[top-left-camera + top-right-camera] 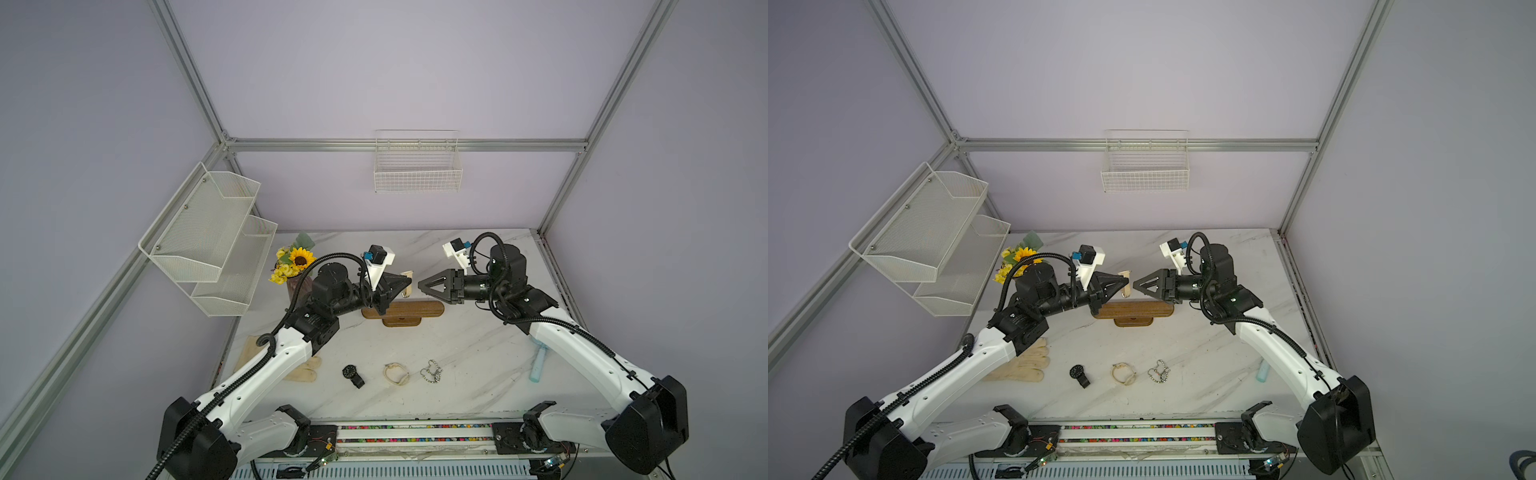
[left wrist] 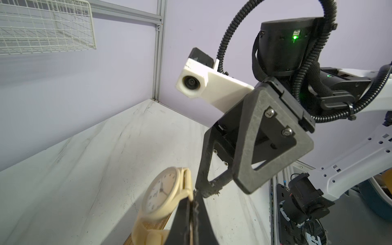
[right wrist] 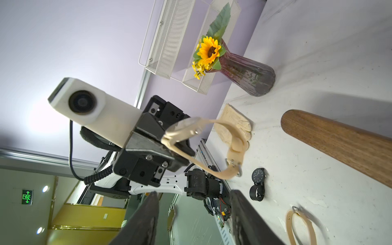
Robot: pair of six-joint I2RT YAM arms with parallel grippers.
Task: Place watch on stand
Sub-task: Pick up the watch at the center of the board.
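Holding a cream round-faced wristwatch with buckled rubbery strap (image 2: 161, 193) in the left gripper (image 1: 409, 284), jaws squeezed right down on the strap beside the case. Up in the air, clear of the white marble-look tabletop (image 1: 478, 353), strap loop hanging below the case in the right wrist view. At 6 o'clock of the watch in both top views: the brown wooden bar stand with rounded ends on an oval base (image 1: 415, 309), long axis running 9-to-3 o'clock. No contact with the bar; clearly apart from it in the right wrist view. Facing in from 3 o'clock, tips just beside the watch: right gripper (image 1: 420, 286), jaws moderately apart, nothing between them. Left arm coming in from 9 o'clock, so both about equally near, with the left one carrying. Likely next: handing the watch over to the right gripper in mid-air, only then threading the loop over a rounded bar end, with the loop opening turned to face that end. Opening seems to point roughly toward the right gripper, hard to tell exactly. Risk: strap slipping out of the thin pinch, or loop snagging on the end. Lying toward 6 o'clock on the tabletop, untouched: small black watch (image 1: 353, 375), loose beige band (image 1: 395, 372), silver bead chain (image 1: 431, 370).
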